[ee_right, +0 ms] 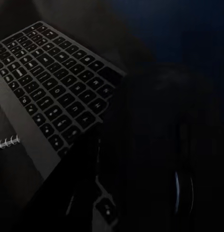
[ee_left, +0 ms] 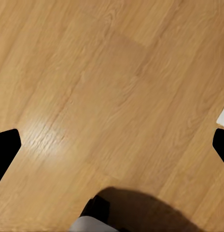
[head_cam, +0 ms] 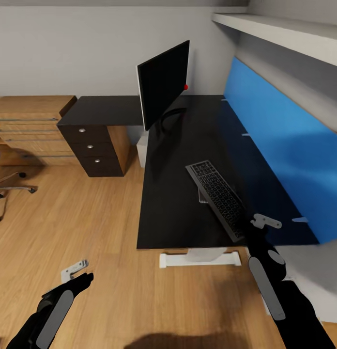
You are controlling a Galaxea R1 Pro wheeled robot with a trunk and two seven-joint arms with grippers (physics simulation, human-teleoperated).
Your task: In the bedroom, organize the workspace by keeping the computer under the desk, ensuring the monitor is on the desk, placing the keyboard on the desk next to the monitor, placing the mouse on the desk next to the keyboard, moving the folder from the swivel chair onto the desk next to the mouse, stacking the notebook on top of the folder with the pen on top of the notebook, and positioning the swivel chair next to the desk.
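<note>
the head camera looks forward and down from above over the desk, the wall at 12 o'clock, plank floor at 9 and 6 o'clock, both arms at 6. the left wrist camera faces down, close over bare floor. the right wrist camera sits very near the desk top, looking along it in dim light at the keyboard. head and right wrist views share the keyboard; head and left wrist views share the floor.

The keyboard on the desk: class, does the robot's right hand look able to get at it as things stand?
Probably yes. The right hand hovers at the keyboard's near end on the desk, and nothing visible stands between them. Whether its fingers are open is unclear.
</note>
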